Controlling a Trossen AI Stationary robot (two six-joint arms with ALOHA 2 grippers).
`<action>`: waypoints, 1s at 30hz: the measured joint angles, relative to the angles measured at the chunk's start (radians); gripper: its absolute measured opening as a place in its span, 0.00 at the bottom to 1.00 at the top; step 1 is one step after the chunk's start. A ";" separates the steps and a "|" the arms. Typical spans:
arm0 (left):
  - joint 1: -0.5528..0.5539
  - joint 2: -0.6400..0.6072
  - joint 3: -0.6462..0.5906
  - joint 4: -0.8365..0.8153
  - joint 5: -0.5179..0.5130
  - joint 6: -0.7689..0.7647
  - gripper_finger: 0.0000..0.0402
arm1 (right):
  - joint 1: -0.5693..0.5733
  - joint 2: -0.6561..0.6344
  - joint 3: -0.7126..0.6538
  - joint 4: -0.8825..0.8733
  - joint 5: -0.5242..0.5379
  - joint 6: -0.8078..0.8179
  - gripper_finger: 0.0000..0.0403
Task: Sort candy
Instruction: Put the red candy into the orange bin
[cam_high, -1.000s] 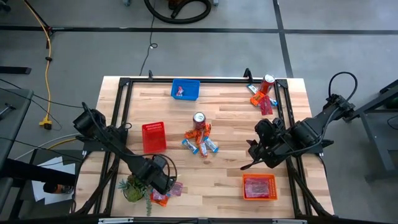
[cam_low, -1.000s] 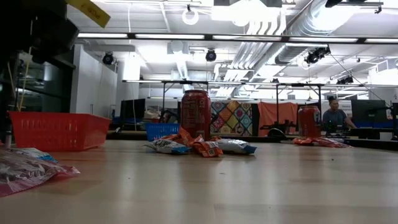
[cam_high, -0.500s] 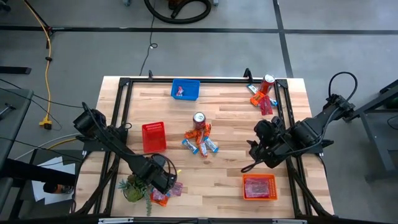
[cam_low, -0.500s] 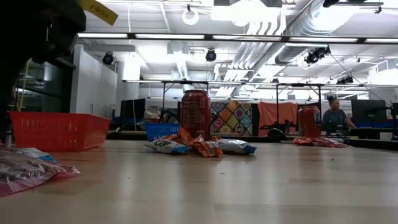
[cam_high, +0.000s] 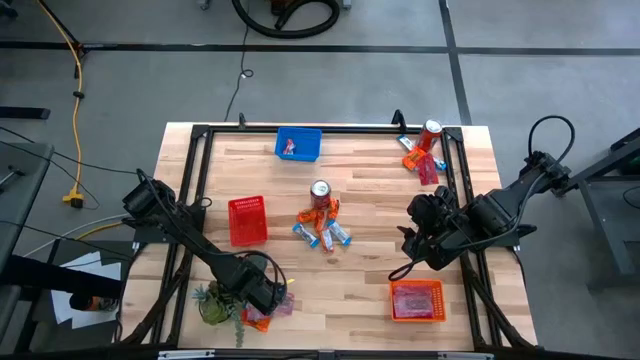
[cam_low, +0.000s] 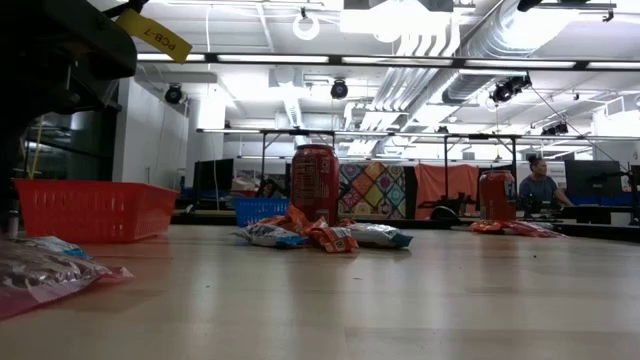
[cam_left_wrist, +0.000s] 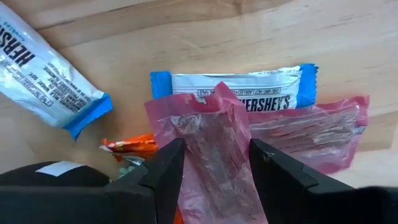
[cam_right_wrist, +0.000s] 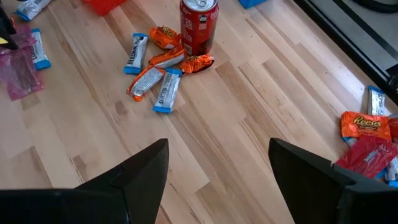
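Note:
My left gripper (cam_high: 266, 296) is down at the near-left candy pile, beside the green plant (cam_high: 212, 303), and is part open around a pink-red packet (cam_left_wrist: 214, 155). Around that packet lie a second pink packet (cam_left_wrist: 317, 130), two blue-and-white packets (cam_left_wrist: 249, 93) (cam_left_wrist: 43, 68) and an orange one (cam_left_wrist: 130, 146). My right gripper (cam_high: 405, 265) hangs open above bare table on the right, touching nothing. A second pile of candy (cam_high: 322, 232) lies flat at mid-table by a can (cam_high: 320, 192). A third pile (cam_high: 418, 160) lies at the far right corner. My left gripper has the pink-red packet between its two open fingers (cam_left_wrist: 168, 171), coming from above and pointing down. The wrapper is buckled up into a ridge (cam_left_wrist: 219, 99) between them. Its lower part rests on the other packets of the pile.
A red basket (cam_high: 247, 220) stands left of centre, a blue basket (cam_high: 298, 145) with a packet in it at the far edge, and an orange basket (cam_high: 417, 301) holding pink-red candy near right. A second can (cam_high: 431, 132) stands at the far right corner. Black frame rails run along the table's sides.
My left gripper has come down a little and moved toward the table's near edge, onto the near-left pile. The pink packet at the low view's left has shifted slightly. The right arm has kept still.

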 joint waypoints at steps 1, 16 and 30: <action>0.000 0.005 0.001 0.005 0.000 0.000 0.42 | 0.000 0.000 0.000 0.000 0.000 -0.002 0.68; 0.000 0.007 0.001 0.009 0.000 0.153 0.04 | 0.000 0.000 0.000 0.000 0.000 -0.002 0.68; 0.009 -0.327 0.087 0.011 -0.343 0.565 0.00 | 0.000 0.000 0.000 0.031 -0.023 0.001 0.68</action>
